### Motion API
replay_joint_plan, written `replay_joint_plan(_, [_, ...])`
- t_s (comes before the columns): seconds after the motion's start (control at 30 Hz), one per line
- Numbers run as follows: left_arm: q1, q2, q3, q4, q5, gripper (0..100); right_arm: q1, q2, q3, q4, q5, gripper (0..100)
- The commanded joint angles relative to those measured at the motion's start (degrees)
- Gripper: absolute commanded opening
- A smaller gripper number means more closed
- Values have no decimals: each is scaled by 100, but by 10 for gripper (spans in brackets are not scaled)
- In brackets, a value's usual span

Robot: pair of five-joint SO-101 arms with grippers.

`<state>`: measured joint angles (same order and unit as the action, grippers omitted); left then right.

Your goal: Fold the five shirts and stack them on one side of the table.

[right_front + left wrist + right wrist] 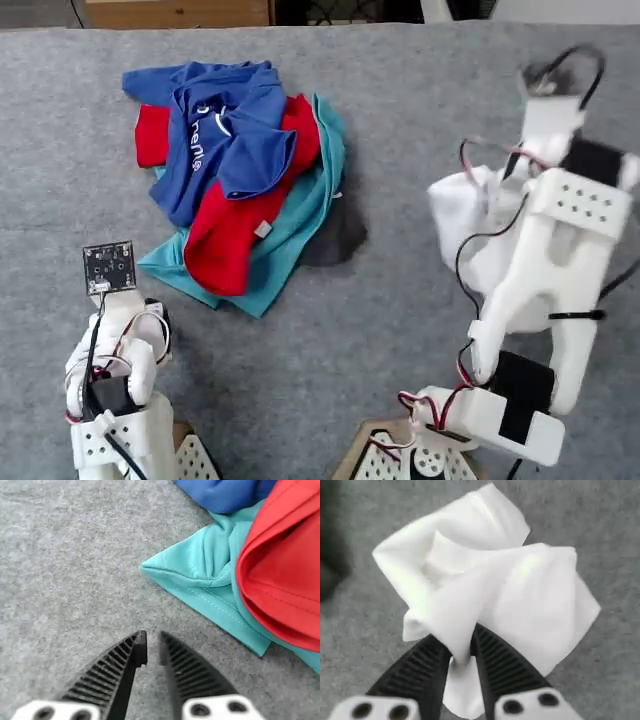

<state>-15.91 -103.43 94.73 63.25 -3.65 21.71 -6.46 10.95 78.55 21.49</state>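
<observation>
A pile of shirts lies left of the table's middle: a blue shirt point(225, 125) on top, a red shirt point(235, 225) under it, a teal shirt point(290, 235) beneath, and a dark grey shirt point(340, 235) peeking out at the pile's right. A crumpled white shirt point(460, 205) lies apart at the right. My right gripper point(462, 642) is shut on a raised fold of the white shirt point(485, 585). My left gripper point(152, 650) hangs slightly open and empty over bare table, just short of the teal shirt's corner point(195, 570), with the red shirt point(285, 575) beside it.
The grey felt table point(400, 90) has bare room at the far right, between the pile and the white shirt, and along the left edge. A wooden piece point(175, 12) stands beyond the far edge. Both arm bases sit at the near edge.
</observation>
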Motion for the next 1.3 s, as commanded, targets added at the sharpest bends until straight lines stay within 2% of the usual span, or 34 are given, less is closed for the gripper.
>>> replay_joint_plan(0.0, [57, 35, -963, 18, -70, 119, -149, -242, 1807, -1503, 62, 15])
replay_joint_plan(0.23, [92, 1741, -2677, 9, -378, 119, -255, -198, 3530, -3130, 53, 15])
replay_joint_plan(0.37, [549, 3218, -3908, 18, -369, 119, -255, -259, 4259, -4000, 53, 15])
replay_joint_plan(0.8, [2281, 7262, -6633, 18, -396, 129, -352, -321, 4295, -4088, 53, 15])
replay_joint_plan(0.9, [2448, 8281, -7292, 18, -352, 196, -352, -321, 4295, -4097, 53, 15])
replay_joint_plan(1.0, [2484, 9178, -8075, 44, 79, 251, -352, -321, 4295, -4097, 53, 15])
replay_joint_plan(1.1, [2510, 10013, -9086, 396, 325, 272, -352, -321, 4295, -4097, 53, 15])
replay_joint_plan(1.27, [2721, 11464, -10633, 923, 316, 274, -352, -321, 4303, -4097, 53, 15])
